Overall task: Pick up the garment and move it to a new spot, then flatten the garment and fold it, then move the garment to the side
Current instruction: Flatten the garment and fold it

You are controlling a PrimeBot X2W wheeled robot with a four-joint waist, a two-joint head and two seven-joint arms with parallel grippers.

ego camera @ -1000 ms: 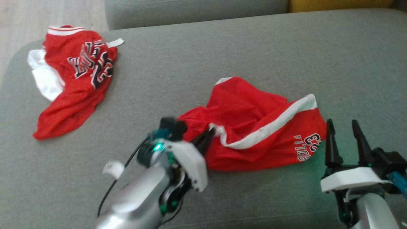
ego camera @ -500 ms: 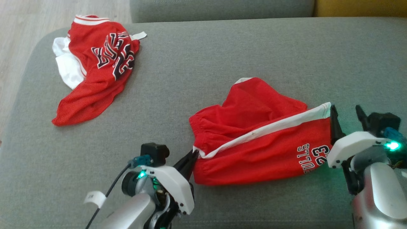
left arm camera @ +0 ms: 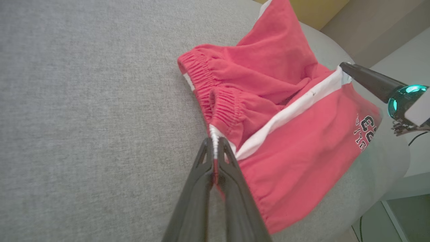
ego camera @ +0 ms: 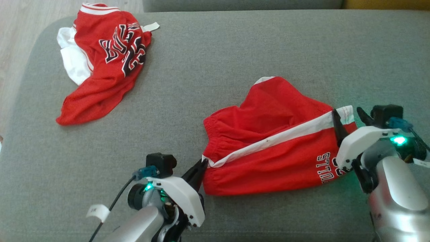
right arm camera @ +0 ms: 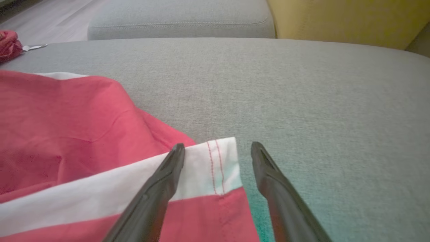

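The garment, a red jersey with white sleeves and black-and-white lettering, lies crumpled at the far left of the grey sofa seat, away from both grippers. Its edge shows in the right wrist view. Nearer me lie red shorts with a white side stripe. My left gripper is shut on their waistband corner. My right gripper is open at the shorts' hem corner. One fingertip is over the white stripe, the other over bare sofa.
The seat's rounded left edge drops to a wooden floor. A grey back cushion and a yellow cushion stand behind the seat. Bare seat lies between the two red pieces.
The head camera has shifted. My left gripper has drawn the waistband toward me, stretching the shorts out flatter. My right gripper has come in to the hem corner, still open.
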